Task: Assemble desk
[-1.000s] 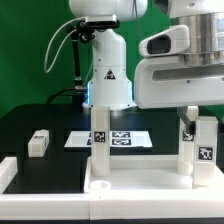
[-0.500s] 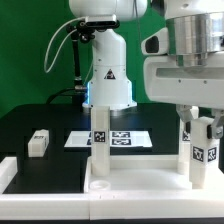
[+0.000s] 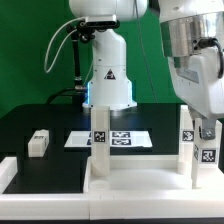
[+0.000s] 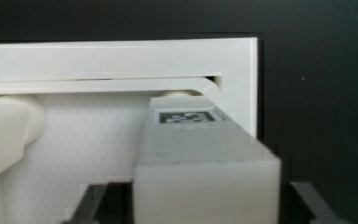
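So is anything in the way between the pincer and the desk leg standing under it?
Nothing visible. The pincer is directly over the upright leg, and the wrist view shows that leg right at the pincer with nothing else intervening. Of the other two upright legs, one stands just behind it and one stands apart, toward the exterior view's left.

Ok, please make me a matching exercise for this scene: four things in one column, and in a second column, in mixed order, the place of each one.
Things:
1 tabletop
2 loose leg
3 marker board
4 gripper

Places:
A lying on the black table, at the exterior view's left
B at the top of an upright leg, at the exterior view's right
C flat on the black table, behind the tabletop
D in the foreground, white and rimmed

Pairs: 1-D, 2-A, 3-C, 4-B
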`<act>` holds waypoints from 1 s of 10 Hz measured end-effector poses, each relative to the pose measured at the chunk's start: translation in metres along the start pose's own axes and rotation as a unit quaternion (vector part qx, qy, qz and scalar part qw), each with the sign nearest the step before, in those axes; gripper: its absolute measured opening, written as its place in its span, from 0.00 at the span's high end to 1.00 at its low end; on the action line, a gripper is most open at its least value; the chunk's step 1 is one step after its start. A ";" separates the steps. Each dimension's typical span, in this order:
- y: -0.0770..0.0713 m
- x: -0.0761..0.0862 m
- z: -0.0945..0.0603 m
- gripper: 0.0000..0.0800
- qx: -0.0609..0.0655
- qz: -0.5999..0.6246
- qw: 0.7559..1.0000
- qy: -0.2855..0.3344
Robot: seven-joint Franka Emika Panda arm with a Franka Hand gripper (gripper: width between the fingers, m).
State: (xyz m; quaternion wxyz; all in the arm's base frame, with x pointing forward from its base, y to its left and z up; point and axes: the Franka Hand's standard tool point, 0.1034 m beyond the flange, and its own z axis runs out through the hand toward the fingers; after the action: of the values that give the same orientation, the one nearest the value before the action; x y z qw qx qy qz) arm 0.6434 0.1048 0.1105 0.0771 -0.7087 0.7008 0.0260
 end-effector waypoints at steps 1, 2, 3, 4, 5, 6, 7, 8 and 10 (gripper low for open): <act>0.000 -0.001 0.001 0.54 0.000 -0.050 0.999 0.003; 0.002 -0.006 0.004 0.31 -0.001 -0.130 0.992 0.004; 0.004 -0.012 0.006 0.22 -0.004 -0.190 0.982 0.002; 0.005 -0.015 0.007 0.22 -0.007 -0.265 0.964 -0.001; 0.007 -0.021 0.009 0.19 -0.009 -0.293 0.956 0.001; 0.007 -0.017 0.008 0.19 -0.009 -0.333 0.943 0.002; 0.006 -0.015 0.008 0.19 -0.009 -0.360 0.933 0.002; 0.006 -0.015 0.008 0.19 -0.009 -0.382 0.924 0.002; 0.003 -0.009 0.007 0.19 -0.019 -0.547 0.837 0.010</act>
State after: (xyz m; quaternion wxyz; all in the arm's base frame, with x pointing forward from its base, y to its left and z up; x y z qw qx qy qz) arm 0.6404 0.1149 0.1047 0.0583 -0.9780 0.1997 -0.0145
